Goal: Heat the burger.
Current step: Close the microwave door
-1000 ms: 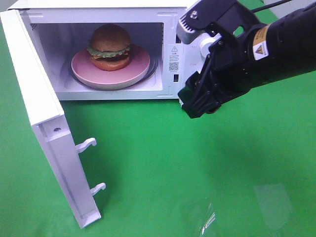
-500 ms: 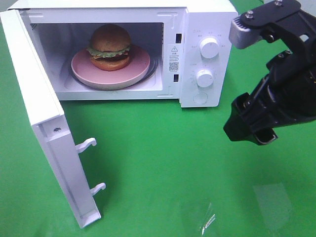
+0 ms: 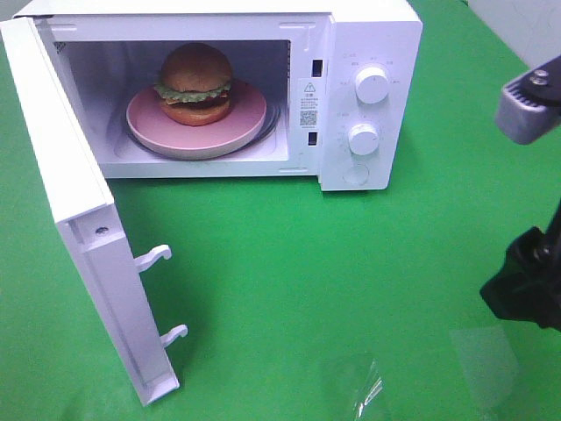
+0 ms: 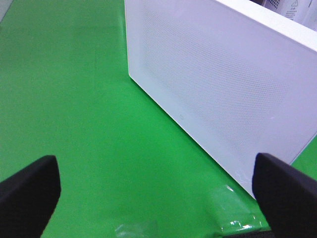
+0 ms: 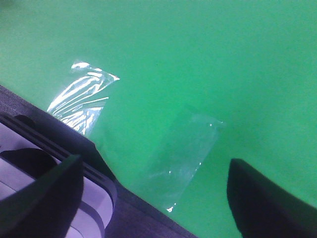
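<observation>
Pulled back from the microwave [image 3: 368, 35], the right gripper [image 5: 153, 198] hangs with fingers spread, empty; left gripper [image 4: 158, 193] gapes wide beside the open door [image 4: 223, 84]; burger [image 3: 195, 83] sits on its pink plate [image 3: 250, 110] inside.

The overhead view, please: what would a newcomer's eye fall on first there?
The burger on its pink plate inside the white microwave draws the eye first, at the upper left. Next comes the door, swung wide open on the left, above the bright green table.
</observation>
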Robot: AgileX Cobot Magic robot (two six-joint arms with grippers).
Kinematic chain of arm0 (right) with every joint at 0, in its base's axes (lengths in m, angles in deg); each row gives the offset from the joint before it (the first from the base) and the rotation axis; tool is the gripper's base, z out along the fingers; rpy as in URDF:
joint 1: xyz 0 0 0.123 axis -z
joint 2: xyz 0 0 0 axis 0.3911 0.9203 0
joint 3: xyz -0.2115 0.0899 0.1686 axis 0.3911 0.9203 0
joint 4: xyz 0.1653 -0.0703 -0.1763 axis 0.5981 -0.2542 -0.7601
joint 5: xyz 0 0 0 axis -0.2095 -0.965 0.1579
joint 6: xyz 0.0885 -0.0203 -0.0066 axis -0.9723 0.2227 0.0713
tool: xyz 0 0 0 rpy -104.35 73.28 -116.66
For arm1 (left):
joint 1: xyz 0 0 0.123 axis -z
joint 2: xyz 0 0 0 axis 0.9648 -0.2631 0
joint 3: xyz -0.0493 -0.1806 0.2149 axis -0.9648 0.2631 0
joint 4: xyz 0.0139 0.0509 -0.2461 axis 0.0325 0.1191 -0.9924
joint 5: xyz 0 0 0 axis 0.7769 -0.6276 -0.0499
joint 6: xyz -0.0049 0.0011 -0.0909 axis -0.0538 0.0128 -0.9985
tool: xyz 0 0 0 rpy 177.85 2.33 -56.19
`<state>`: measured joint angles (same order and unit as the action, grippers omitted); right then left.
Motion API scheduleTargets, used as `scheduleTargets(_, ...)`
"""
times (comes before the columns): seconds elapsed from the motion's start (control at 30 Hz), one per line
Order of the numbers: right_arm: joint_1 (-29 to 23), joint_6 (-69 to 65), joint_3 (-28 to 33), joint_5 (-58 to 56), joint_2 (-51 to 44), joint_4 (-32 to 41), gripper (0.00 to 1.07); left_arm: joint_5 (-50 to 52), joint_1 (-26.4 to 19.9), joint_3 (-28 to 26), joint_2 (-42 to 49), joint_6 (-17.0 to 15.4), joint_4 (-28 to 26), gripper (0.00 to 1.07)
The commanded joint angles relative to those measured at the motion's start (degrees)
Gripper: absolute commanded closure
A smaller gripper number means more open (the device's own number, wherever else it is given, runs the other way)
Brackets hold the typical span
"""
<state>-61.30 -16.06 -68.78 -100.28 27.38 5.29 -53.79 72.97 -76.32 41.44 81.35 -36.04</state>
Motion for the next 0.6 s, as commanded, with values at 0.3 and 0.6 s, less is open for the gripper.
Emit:
scheduleTargets(0.3,0.29,-1.26,10.89,-0.52,-16.27,0.06,0.32,0.06,0.29,0.0,0.92,0.17,0.0,0.09)
scheduleTargets(0.6,14.15,-0.34,13.64,0.34,-24.12,3.84,0.32,0.06,0.29,0.0,0.92,0.17,0.0,0.09)
